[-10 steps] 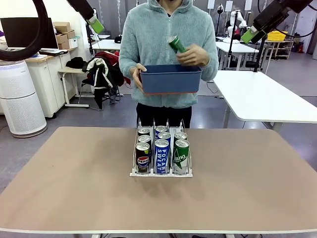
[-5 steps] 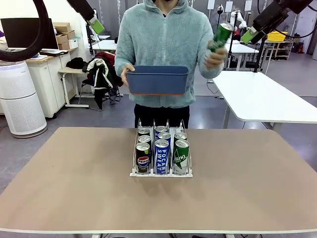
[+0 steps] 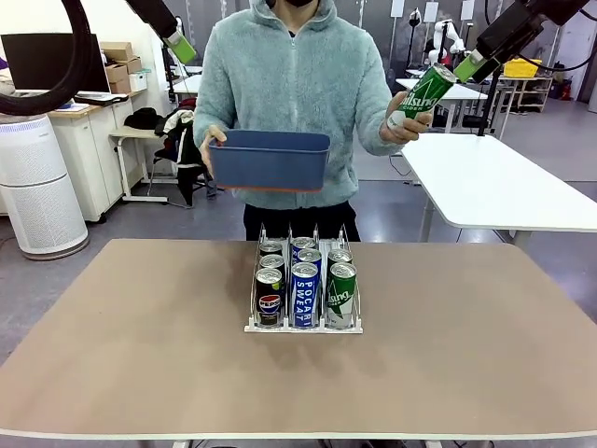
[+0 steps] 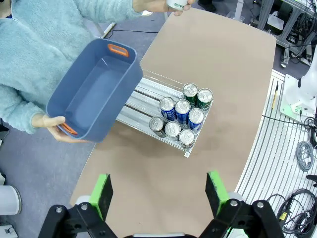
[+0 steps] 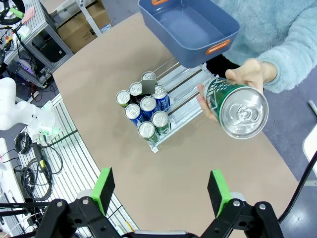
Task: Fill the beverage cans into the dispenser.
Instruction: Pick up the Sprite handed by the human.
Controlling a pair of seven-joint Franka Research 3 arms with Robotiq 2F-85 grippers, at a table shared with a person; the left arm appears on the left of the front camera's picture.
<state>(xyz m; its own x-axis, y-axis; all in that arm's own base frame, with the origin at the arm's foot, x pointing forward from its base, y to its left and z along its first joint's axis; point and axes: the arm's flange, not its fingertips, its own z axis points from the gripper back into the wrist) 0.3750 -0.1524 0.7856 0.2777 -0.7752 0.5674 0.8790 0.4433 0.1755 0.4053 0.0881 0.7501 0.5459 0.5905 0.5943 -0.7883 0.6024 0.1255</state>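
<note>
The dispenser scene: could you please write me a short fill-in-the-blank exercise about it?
1. The person holds up a ___ can in one hand.
2. The blue bin in the person's other hand is ___ inside.
3. In the dispenser, the lane of green cans holds ___ of them.
4. The robot's left hand and right hand both stand ___.
Missing words: green; empty; two; open.

Beyond the right gripper (image 5: 161, 191), a hand (image 5: 250, 77) holds a can (image 5: 241, 110) ahead of one finger (image 5: 218, 191). Farther on, between both fingers, the rack (image 5: 184, 80) with cans (image 5: 148, 105) stands on the table (image 5: 99, 74), the bin (image 5: 190, 27) past it.
</note>
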